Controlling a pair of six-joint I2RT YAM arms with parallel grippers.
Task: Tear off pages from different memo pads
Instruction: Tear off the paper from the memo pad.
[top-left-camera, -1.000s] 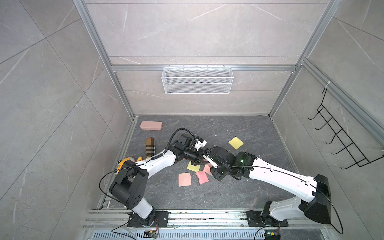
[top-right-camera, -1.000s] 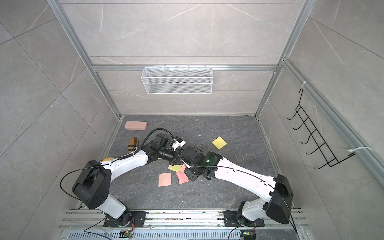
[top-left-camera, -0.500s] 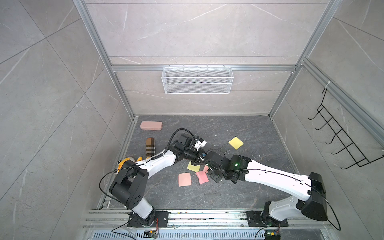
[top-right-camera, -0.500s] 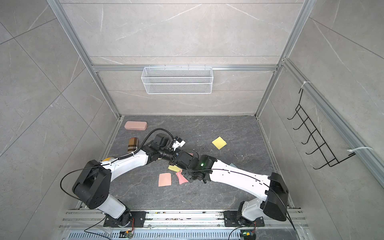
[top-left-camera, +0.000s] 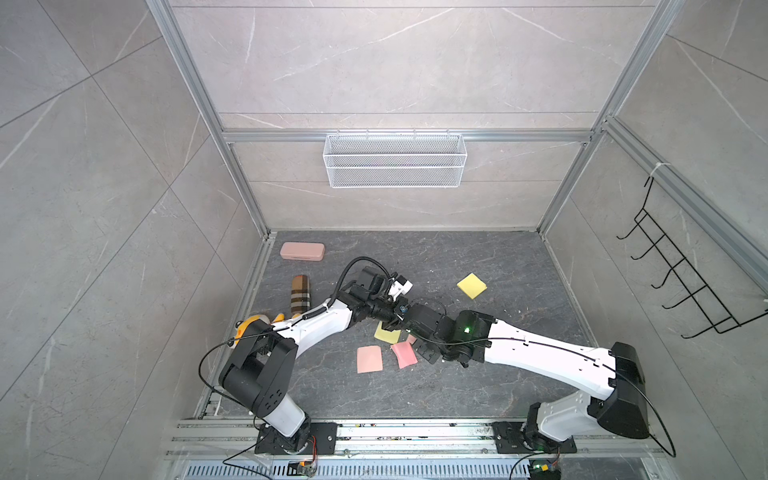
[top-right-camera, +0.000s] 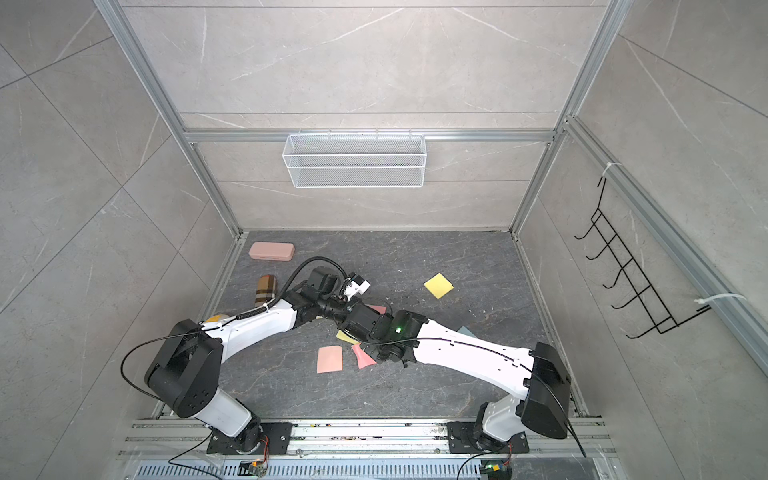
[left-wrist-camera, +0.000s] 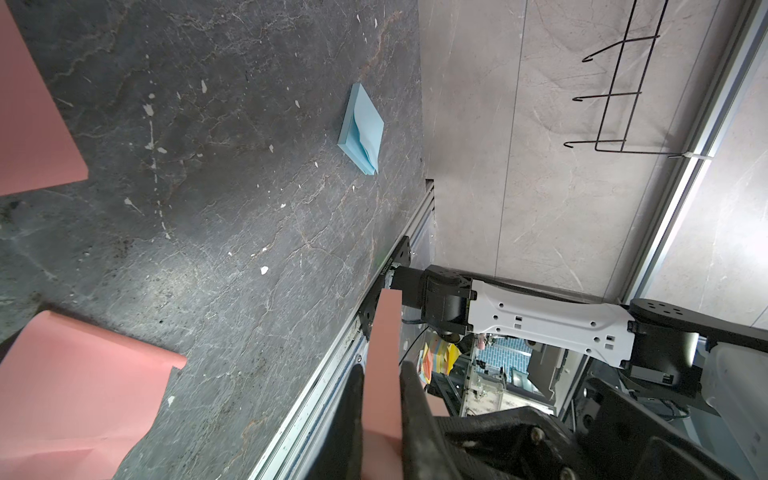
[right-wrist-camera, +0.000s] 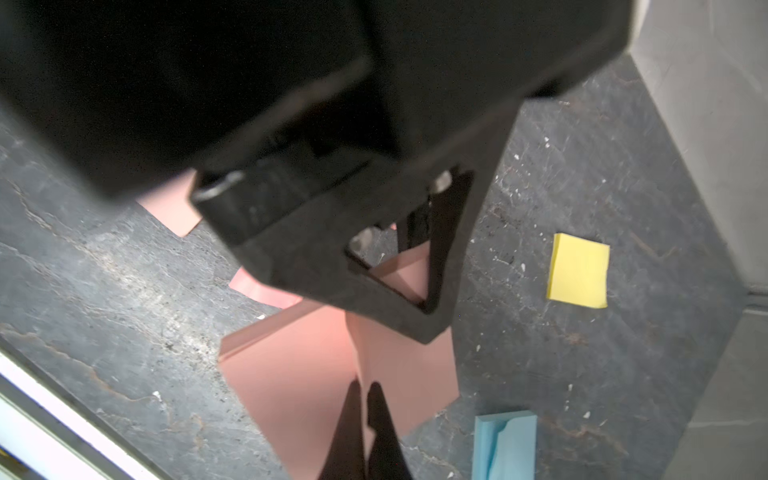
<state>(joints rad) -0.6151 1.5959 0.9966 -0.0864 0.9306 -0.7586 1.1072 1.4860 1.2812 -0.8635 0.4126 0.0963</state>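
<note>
Grey tile walls (top-left-camera: 374, 62); dark floor (top-left-camera: 415, 395), maybe stone; wire basket (top-left-camera: 395, 166).

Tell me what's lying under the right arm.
In a top view, only a corner of the light blue memo pad shows beside the right arm; the arm covers the rest.

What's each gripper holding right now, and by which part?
The left gripper clamps the pink memo pad by one edge; the right gripper pinches the lifted edge of its top page.
</note>
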